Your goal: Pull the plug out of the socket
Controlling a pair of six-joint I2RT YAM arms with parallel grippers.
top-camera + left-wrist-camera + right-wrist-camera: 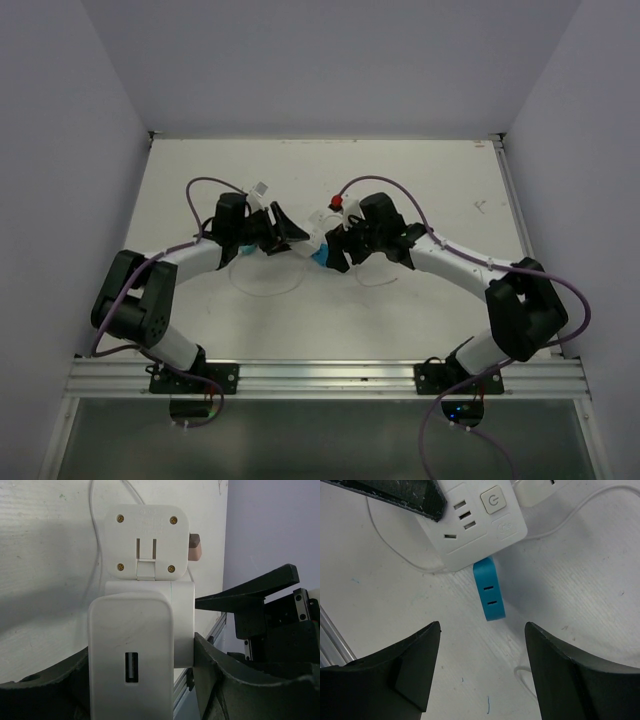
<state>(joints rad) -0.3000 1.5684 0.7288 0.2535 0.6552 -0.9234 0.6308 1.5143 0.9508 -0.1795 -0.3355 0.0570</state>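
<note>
A white socket cube [312, 238] with a power button [492, 501] is held up above mid-table. A blue plug [489, 592] sticks out of its side; it also shows in the top view [319, 259]. A white plug [146, 542] with a reddish part sits at the cube's far end. My left gripper [142, 650] is shut on the socket cube [140, 630], with fingers [215, 680] on both sides. My right gripper [482, 627] is open, just short of the blue plug's free end and not touching it. From above, the left gripper [290, 232] and right gripper [335, 255] meet at the cube.
A thin white cord [580, 510] loops over the table around the cube. Purple cables run along both arms. The aluminium rail [320, 375] lines the near edge, and white walls enclose the table. A left finger [395, 495] crosses the top of the right wrist view.
</note>
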